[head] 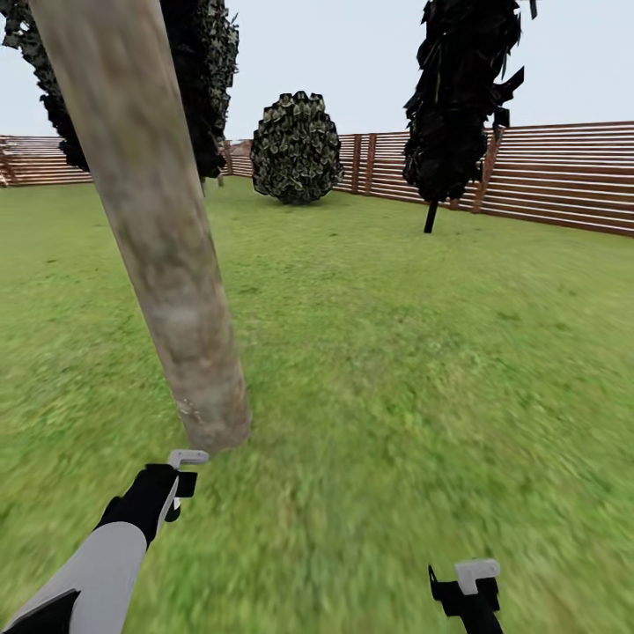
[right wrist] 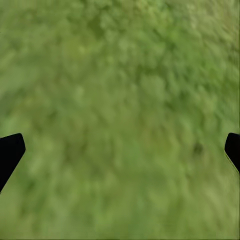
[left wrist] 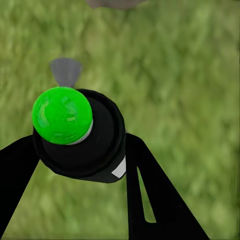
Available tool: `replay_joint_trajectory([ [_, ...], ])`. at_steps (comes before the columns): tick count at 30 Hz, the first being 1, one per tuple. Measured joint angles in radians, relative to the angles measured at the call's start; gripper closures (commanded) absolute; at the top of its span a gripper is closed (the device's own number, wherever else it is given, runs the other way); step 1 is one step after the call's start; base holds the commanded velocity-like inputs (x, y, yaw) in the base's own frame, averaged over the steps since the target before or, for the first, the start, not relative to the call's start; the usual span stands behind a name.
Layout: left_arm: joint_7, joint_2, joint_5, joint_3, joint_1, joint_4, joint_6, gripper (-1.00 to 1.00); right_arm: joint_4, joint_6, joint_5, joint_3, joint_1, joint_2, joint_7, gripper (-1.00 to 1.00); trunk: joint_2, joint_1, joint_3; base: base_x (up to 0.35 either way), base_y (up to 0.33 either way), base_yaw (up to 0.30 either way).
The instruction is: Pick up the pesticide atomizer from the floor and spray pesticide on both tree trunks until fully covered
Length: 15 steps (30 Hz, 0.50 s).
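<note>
Head view, tree trunk: a thick mottled grey-beige tree trunk slants from the top left of the frame down to the grass at lower left of centre.
Head view, left gripper: the left gripper sits at the lower left, just below the foot of the trunk, on a black wrist and a pale grey forearm.
Head view, right gripper: the right gripper shows at the bottom edge, right of centre, over bare lawn.
Head view, background: a brown slatted fence runs across the upper frame, with a round dark bush at top centre and a black thin-stemmed tree at upper right.
Left wrist view, atomizer: the pesticide atomizer, a black rounded body with a bright green cap, fills the left-centre of the frame with a grey nozzle above it.
Left wrist view, jaws: two black fingers rise from the bottom corners and clamp the atomizer's body on both sides.
Right wrist view, jaws: black fingertips peek in at the left and right edges, spread wide, with blurred grass between them and nothing held.
</note>
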Motion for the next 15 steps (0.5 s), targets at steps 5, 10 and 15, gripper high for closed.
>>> replay_joint_trajectory([
  [5, 0.0, 0.0, 0.001, 0.0, 0.0, 0.0, 0.0, 1.0, 0.0, 0.0, 0.0, 0.0, 0.0, 0.0, 0.0, -1.0, 0.0, 0.0, 0.0, 0.197, -0.23, 0.278],
  [10, 0.0, -0.001, 0.0, 0.0, 0.0, 0.0, 0.0, 1.0, 0.0, 0.0, 0.0, 0.0, 0.0, 0.0, 0.0, -1.0, 0.0, 0.0, 0.0, 0.033, -0.22, 0.25],
  [15, -0.004, -0.008, -0.001, -0.01, -0.012, -0.001, -0.004, 1.0, -0.002, -0.001, 0.0, -0.001, 0.0, 0.0, 0.0, -1.0, 0.0, 0.0, 0.0, -0.002, -0.009, 0.016],
])
